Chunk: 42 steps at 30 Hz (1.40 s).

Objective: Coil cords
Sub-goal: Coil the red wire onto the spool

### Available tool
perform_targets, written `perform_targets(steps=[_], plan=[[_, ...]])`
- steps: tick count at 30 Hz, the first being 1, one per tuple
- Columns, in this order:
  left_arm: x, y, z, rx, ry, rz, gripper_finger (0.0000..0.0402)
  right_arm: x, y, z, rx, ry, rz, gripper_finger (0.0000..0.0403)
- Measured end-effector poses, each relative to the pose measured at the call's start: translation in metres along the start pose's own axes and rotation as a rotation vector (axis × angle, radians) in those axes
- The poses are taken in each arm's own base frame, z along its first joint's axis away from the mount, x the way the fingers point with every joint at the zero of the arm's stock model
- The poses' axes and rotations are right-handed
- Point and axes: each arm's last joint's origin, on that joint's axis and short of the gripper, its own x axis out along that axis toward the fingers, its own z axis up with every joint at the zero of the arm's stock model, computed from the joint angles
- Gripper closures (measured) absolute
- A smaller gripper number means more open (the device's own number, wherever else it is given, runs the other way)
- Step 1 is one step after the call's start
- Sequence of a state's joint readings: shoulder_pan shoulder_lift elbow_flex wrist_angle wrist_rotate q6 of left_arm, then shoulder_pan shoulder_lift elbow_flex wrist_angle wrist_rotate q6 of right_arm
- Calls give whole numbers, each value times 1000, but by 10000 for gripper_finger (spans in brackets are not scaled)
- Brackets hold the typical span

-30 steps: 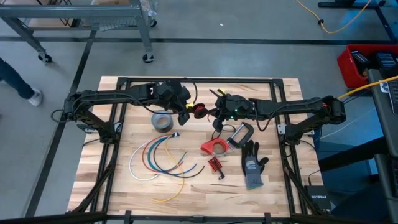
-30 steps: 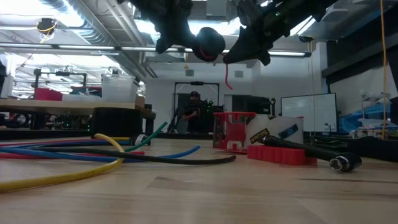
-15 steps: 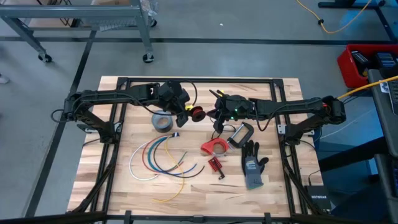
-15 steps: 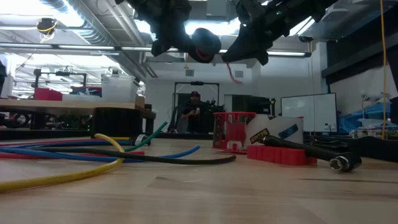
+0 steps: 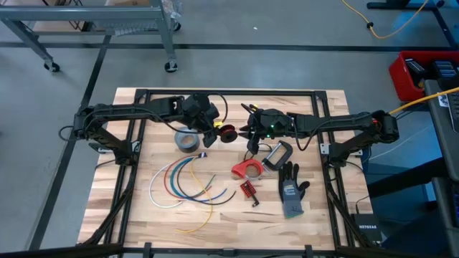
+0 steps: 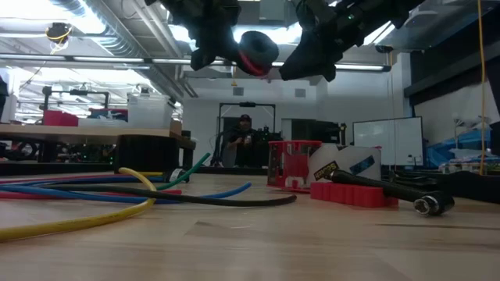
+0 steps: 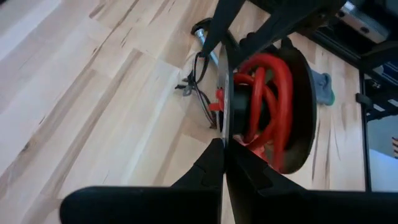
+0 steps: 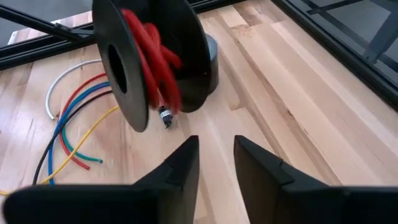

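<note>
On the far left of the wooden table [image 5: 129, 208] we see the loose cords [image 5: 179, 183], white, red, blue, black, green and yellow, lying in curved lines well below and to the left of the left gripper [image 5: 212, 133]. Just beside this gripper, on its left and under it, the grey tape roll [image 5: 187, 140] rests flat on the wood. The left gripper is clenched on the rim of one flange of a black spool [image 5: 226, 132], which it holds above the table; in the left wrist view its two fingers [image 7: 214, 163] press together on the thin edge of the spool. The spool has something in it: the red cord [image 8: 152, 59] is wound around its core between the two black discs. To the right of the spool we see the right gripper [image 5: 250, 133], near the spool but not touching it; its fingers [image 8: 183, 168] stand apart with a gap and hold nothing. Below the right gripper lie a red tape dispenser [image 5: 246, 169] and a small red comb-like part [image 5: 248, 190]. Further right, a grey and black glove [image 5: 291, 190] lies flat on the table.
</note>
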<state>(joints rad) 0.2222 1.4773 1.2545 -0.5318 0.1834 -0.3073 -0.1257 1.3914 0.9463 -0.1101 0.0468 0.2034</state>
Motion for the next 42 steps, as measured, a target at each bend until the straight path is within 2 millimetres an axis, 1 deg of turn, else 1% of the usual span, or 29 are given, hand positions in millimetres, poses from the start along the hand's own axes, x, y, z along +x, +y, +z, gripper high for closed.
perform_targets(steps=[3, 7, 19, 21, 23, 27, 30, 32, 37, 42], plan=[[0, -1, 2, 5, -25, -6, 401, 0, 1, 0, 2, 4, 18, 287], [0, -1, 6, 10, -58, -11, 401, 0, 1, 0, 18, 9, 40, 280], [0, -1, 6, 13, -67, -2, 401, -1, 0, -11, 28, 119, 27, 278], [0, -1, 7, 13, -72, 5, 401, -1, 0, -11, 29, 127, 42, 278], [-2, 0, 8, 20, -93, 49, 401, -1, 1, -12, 39, 143, 79, 278], [-14, 4, 12, 28, -167, 145, 401, -1, 3, -13, 64, 162, 155, 278], [-26, 4, 18, 8, -237, 138, 401, 0, 4, -13, 65, 164, 154, 278], [-34, 2, 21, 11, -280, 127, 401, 4, 2, -15, 64, 168, 123, 278], [-53, -5, 25, 24, -369, 92, 401, 22, -1, -22, 55, 172, 27, 278], [-67, -7, 25, 20, -408, 81, 401, 42, -1, -26, 50, 144, 26, 278]])
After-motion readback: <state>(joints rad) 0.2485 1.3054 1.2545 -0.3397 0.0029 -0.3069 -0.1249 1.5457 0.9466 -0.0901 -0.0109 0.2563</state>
